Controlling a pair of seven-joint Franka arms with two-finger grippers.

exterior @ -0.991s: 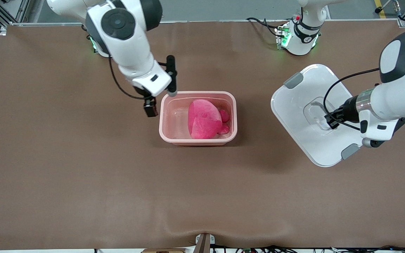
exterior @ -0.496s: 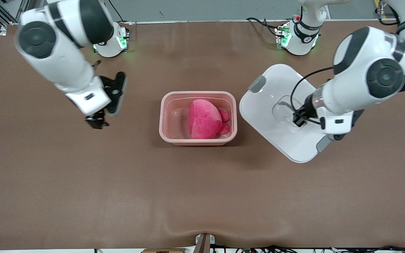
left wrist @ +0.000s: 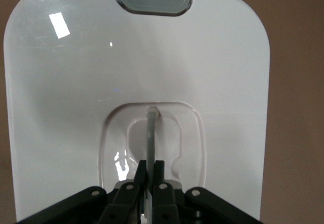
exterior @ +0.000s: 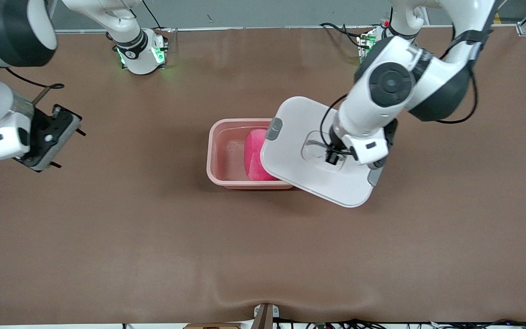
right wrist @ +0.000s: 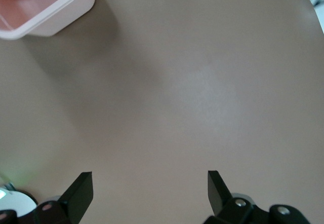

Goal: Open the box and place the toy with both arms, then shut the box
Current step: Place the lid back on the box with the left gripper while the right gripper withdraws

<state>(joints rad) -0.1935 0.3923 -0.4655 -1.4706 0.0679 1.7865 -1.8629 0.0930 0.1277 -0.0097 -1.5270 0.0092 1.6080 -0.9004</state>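
1. The box (exterior: 226, 157), a pale pink tub, sits open on the brown table (exterior: 153, 237) and serves as the landmark here; a corner of it also shows in the right wrist view (right wrist: 48, 13).
2. The toy (exterior: 255, 155), a bright pink plush, lies inside the box, toward the left arm's end of it; only part of it shows, the rest being covered by the lid.
3. The lid (exterior: 308, 176) is white, with a grey clip (exterior: 274, 128) on one short edge and a second clip partly seen under the wrist at the other. It is held up in the air, turned askew, and overlaps the box's end toward the left arm; the box's other end is uncovered.
4. The left gripper (exterior: 331, 156) is over the lid's recessed centre, just beside the box toward the left arm's end of the table. In the left wrist view the gripper (left wrist: 150, 169) has its fingers (left wrist: 160, 171) pressed together on the thin clear handle (left wrist: 151, 133) that rises from the recess, so it is clamped on the lid.
5. The right gripper (exterior: 64, 148) is over bare table well apart from the box, toward the right arm's end. The right wrist view shows its fingers (right wrist: 81, 191) spread wide with nothing between them, above bare table.
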